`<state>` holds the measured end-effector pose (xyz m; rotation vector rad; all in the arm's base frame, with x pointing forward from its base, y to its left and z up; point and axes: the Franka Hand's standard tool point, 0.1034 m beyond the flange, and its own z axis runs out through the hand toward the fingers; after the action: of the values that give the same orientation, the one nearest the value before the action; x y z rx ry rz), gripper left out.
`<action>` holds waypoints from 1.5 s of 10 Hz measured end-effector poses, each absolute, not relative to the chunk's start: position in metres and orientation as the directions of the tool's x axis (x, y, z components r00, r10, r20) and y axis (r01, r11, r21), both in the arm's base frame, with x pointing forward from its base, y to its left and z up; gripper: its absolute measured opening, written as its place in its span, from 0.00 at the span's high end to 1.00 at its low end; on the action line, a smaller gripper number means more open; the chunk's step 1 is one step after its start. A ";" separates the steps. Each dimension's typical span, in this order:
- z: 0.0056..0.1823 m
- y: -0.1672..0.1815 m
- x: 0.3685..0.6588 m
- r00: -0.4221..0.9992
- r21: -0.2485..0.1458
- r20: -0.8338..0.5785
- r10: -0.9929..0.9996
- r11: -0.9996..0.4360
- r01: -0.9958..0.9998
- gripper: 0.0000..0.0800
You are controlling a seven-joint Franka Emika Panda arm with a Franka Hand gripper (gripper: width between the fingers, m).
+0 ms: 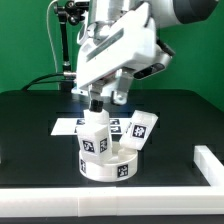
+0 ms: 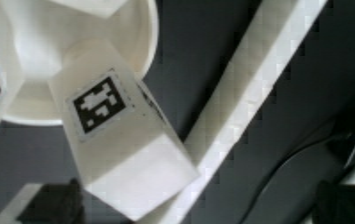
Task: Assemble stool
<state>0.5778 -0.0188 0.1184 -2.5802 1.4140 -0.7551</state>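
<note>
Stool seat and tagged leg look light, rigid plastic, best pinched across the leg's flat sides by the wide-open gripper.

The exterior view looks from in front of the black table, slightly raised, facing the arm head-on, far enough to take in the whole round seat, the marker board behind it and the white rail at the exterior view's right. The wrist view stares down from very close: a tagged leg takes up part of it. Both views share seat, leg and rail.
</note>
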 end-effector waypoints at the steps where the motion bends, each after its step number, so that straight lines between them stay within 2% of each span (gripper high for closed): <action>1: 0.116 -0.021 0.577 0.443 -0.313 0.386 -0.809 -0.567 -0.762 0.19; 2: 0.114 -0.021 0.577 0.508 -0.275 0.411 -0.757 -0.634 -0.723 0.19; 6: 0.115 -0.019 0.577 0.612 -0.212 0.448 -0.652 -0.742 -0.636 0.19; 8: 0.122 -0.018 0.578 0.648 -0.222 0.401 -0.648 -0.755 -0.617 0.19; 10: 0.122 -0.015 0.575 0.685 -0.250 0.277 -0.674 -0.739 -0.626 0.19; 12: 0.120 -0.017 0.574 0.716 -0.258 0.157 -0.681 -0.728 -0.636 0.19; 13: 0.119 -0.015 0.572 0.745 -0.255 0.092 -0.661 -0.739 -0.624 0.19; 15: 0.121 -0.012 0.576 0.809 -0.226 0.129 -0.574 -0.811 -0.540 0.19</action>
<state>0.5756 -0.0122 0.1213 -2.8160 0.8753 -0.2846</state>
